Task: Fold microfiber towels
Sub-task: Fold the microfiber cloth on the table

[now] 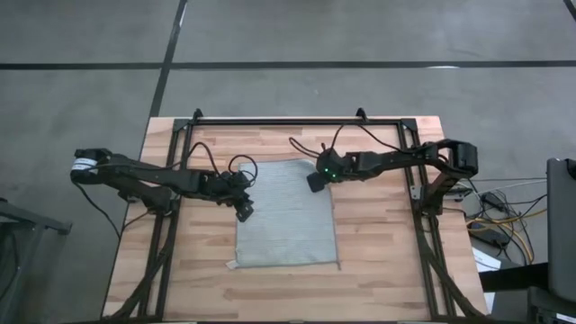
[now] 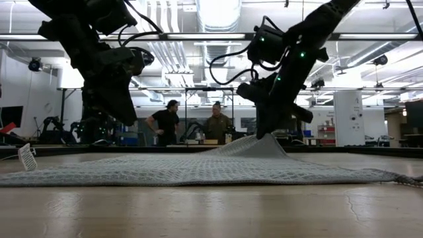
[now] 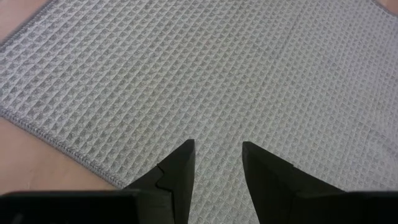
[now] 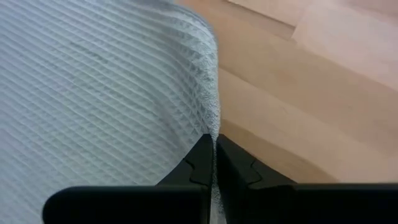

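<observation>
The grey-green waffle-weave towel (image 1: 288, 216) lies spread flat on the wooden table (image 1: 378, 234). A small white tag (image 2: 26, 157) is at its near left corner. My right gripper (image 1: 315, 180) is at the towel's far right corner and is shut on the cloth. It has raised the cloth there into a low peak (image 2: 264, 142). My left gripper (image 3: 217, 152) is open over the towel's left edge (image 1: 245, 211), and nothing is between its fingers. Its fingertips do not touch the cloth. My right gripper pinches the towel's right edge (image 4: 214, 127) near the far right corner between its two shut fingers. It comes slanting down from the table's right side. That corner is lifted off the table in a small tent, and the rest of the towel lies flat.
A black metal frame (image 1: 297, 121) runs along the table's far edge and down both sides, carrying the arm bases. Bare wood lies left, right and near of the towel. Two people (image 2: 192, 122) stand in the room far beyond the table.
</observation>
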Motion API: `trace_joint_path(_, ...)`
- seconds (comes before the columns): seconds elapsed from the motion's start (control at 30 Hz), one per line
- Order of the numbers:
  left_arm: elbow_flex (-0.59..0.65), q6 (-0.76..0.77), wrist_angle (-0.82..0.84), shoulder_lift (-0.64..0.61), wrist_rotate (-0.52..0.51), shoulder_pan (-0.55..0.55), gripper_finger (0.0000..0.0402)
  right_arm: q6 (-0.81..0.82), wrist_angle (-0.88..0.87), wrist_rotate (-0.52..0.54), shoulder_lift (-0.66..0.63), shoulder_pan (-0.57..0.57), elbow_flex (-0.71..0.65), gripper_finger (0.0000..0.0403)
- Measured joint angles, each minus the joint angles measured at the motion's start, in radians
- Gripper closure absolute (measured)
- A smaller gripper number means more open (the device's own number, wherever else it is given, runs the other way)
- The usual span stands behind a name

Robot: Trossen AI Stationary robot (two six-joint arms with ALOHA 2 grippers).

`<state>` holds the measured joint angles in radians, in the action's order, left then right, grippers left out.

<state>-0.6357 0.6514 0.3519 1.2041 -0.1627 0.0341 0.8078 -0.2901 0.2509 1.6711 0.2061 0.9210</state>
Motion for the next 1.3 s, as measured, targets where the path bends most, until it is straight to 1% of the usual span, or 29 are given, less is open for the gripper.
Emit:
trace_joint_path(0.2, 0.000, 0.000, 0.000, 0.000, 0.000, 0.000, 0.0264, 0.053, -0.019, 0.006, 0.000, -0.037, 0.006, 0.0394)
trace_joint_path(0.57, 0.000, 0.000, 0.000, 0.000, 0.000, 0.000, 0.0264, 0.076, -0.016, 0.005, 0.003, -0.081, 0.005, 0.0394)
trace_joint_path(0.7, 0.000, 0.000, 0.000, 0.000, 0.000, 0.000, 0.0264, 0.075, 0.001, 0.000, 0.039, -0.107, 0.006, 0.0394)
trace_joint_path(0.8, 0.000, 0.000, -0.001, 0.000, 0.000, 0.000, 0.0264, 0.073, 0.034, -0.037, 0.081, -0.125, 0.017, 0.0394)
trace_joint_path(1.0, 0.000, 0.000, -0.002, 0.000, 0.000, 0.000, 0.0264, 0.023, 0.015, -0.043, 0.163, -0.141, 0.091, 0.0394)
trace_joint_path(1.3, 0.000, 0.000, -0.002, 0.000, 0.000, 0.000, 0.0264, -0.053, -0.112, 0.011, 0.177, -0.143, 0.225, 0.0394)
